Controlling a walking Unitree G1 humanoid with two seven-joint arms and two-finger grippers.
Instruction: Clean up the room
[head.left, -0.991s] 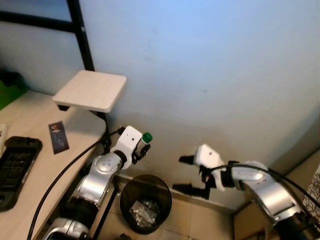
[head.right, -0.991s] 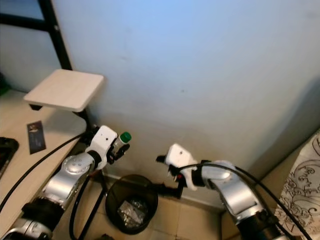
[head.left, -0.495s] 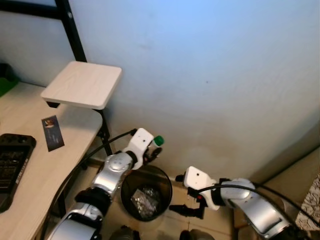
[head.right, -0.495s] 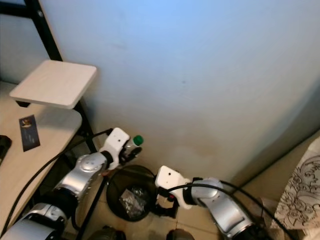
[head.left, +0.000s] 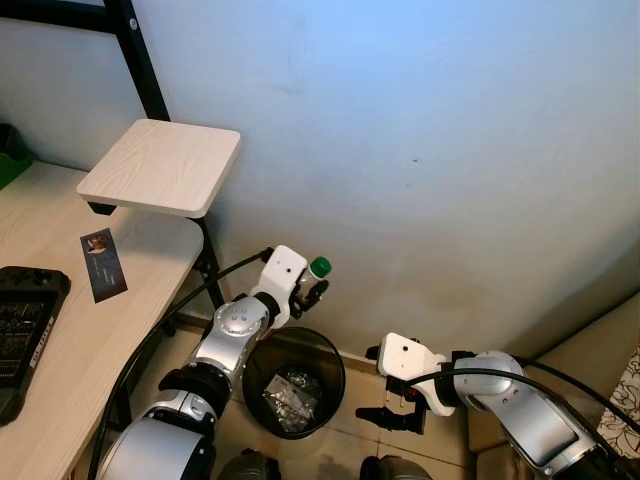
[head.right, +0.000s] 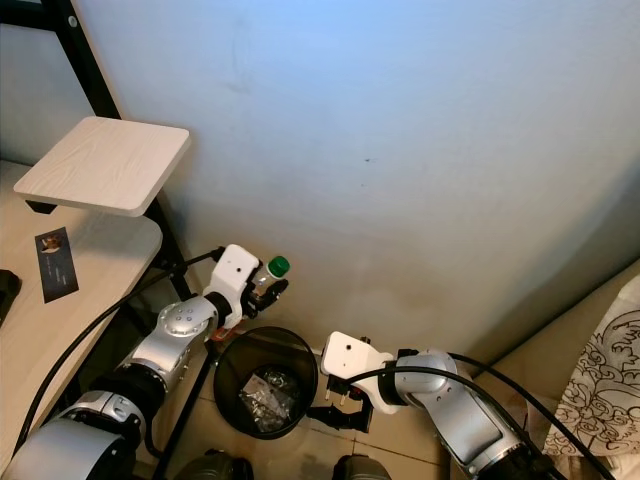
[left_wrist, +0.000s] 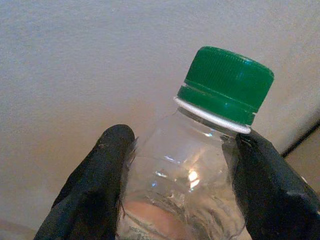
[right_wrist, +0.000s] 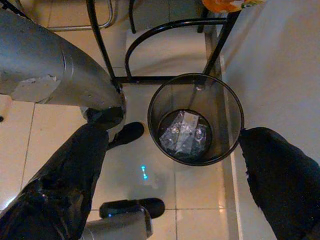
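The bottle (left_wrist: 200, 165), clamped in the left gripper (head.left: 312, 290), is raised slightly above the bin (head.left: 255, 360); the right gripper (head.left: 385, 385) stays spread.

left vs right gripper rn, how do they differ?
Load: the left gripper is shut on a clear bottle with a green cap; the right gripper is open and holds nothing.
Place: left is raised above the trash bin's rim; right is held off to the side of the bin, also higher than the rim.
Both have black fingers.
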